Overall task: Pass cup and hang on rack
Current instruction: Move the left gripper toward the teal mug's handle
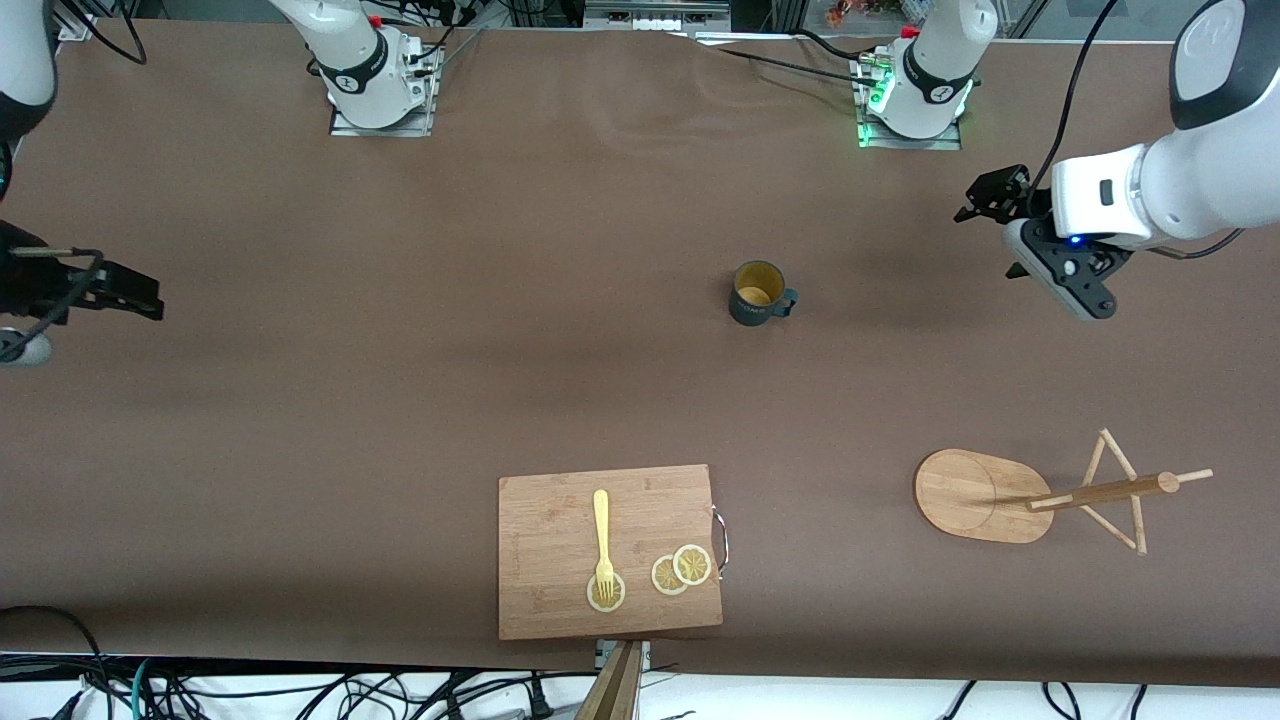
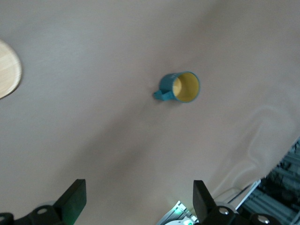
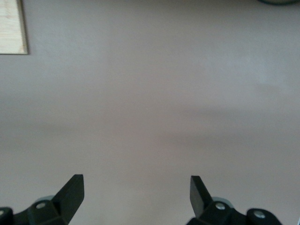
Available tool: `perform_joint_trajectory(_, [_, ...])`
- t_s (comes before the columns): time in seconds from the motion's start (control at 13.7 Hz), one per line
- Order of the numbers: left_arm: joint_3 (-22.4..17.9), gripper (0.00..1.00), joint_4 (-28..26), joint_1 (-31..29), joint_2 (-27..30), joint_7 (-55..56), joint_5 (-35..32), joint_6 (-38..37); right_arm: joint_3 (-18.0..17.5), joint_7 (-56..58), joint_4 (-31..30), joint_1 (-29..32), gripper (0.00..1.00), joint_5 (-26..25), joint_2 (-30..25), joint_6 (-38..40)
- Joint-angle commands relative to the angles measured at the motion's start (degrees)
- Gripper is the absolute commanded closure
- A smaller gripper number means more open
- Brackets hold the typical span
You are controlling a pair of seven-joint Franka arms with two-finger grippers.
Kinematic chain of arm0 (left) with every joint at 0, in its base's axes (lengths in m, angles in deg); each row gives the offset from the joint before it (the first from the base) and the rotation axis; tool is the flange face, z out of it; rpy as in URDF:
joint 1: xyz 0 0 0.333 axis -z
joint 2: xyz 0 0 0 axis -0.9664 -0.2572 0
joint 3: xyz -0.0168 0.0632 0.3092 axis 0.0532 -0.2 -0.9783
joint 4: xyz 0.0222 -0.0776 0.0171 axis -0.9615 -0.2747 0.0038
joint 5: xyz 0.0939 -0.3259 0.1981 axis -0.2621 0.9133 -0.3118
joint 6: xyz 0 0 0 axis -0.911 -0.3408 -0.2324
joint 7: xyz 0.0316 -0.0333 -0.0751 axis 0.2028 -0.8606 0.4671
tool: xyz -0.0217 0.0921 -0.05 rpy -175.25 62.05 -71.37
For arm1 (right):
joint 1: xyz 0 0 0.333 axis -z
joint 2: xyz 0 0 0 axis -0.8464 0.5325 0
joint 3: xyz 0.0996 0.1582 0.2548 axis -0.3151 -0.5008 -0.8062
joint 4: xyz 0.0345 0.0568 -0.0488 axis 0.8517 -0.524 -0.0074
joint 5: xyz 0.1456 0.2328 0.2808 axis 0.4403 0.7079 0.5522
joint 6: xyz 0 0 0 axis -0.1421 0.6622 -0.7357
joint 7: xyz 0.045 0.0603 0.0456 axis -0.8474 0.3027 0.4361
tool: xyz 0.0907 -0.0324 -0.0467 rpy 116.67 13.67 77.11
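- The left arm rises from its base at the top of the front view and bends back in from the counter's left-arm end, its white forearm lying nearly level.
- The left hand [image 1: 1062, 275] hangs in the air over bare counter [image 1: 400, 380] at that end, holding nothing.
- In the left wrist view its two dark fingers [image 2: 75, 199] stand wide apart with only open space between them.
- The right arm comes in at the counter's right-arm end, mostly out of frame.
- The right hand [image 1: 120, 290] is up over bare counter there, holding nothing.
- In the right wrist view its fingers [image 3: 72, 192] are spread wide.
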Motion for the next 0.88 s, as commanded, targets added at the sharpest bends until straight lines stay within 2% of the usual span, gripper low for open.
perform_joint_trajectory(0.0, [0.03,0.0,-7.9,-0.48,1.33,-16.09,5.08,6.63,-0.31,0.56,-6.99,1.6,0.0,0.31,-6.27,-1.26])
perform_joint_trajectory(0.22, [-0.06,0.04,-15.65,-1.36,1.59,-34.48,10.62,15.7,1.52,1.18,-9.19,2.04,0.0,0.57,-9.09,-0.39])
perform_joint_trajectory(0.44, [0.03,0.05,-23.56,-1.01,1.51,-50.38,18.26,24.31,4.24,1.18,-9.28,2.04,0.0,5.83,-11.29,-0.39])
perform_joint_trajectory(0.58, [0.03,0.04,-28.4,-1.1,1.77,-57.96,23.88,27.41,6.53,1.26,-10.15,2.04,0.0,10.4,-11.64,0.93])
perform_joint_trajectory(0.8, [0.03,0.03,-35.16,-1.18,1.6,-72.71,34.94,33.03,6.28,1.61,-12.88,1.78,0.0,10.42,-11.64,1.02])
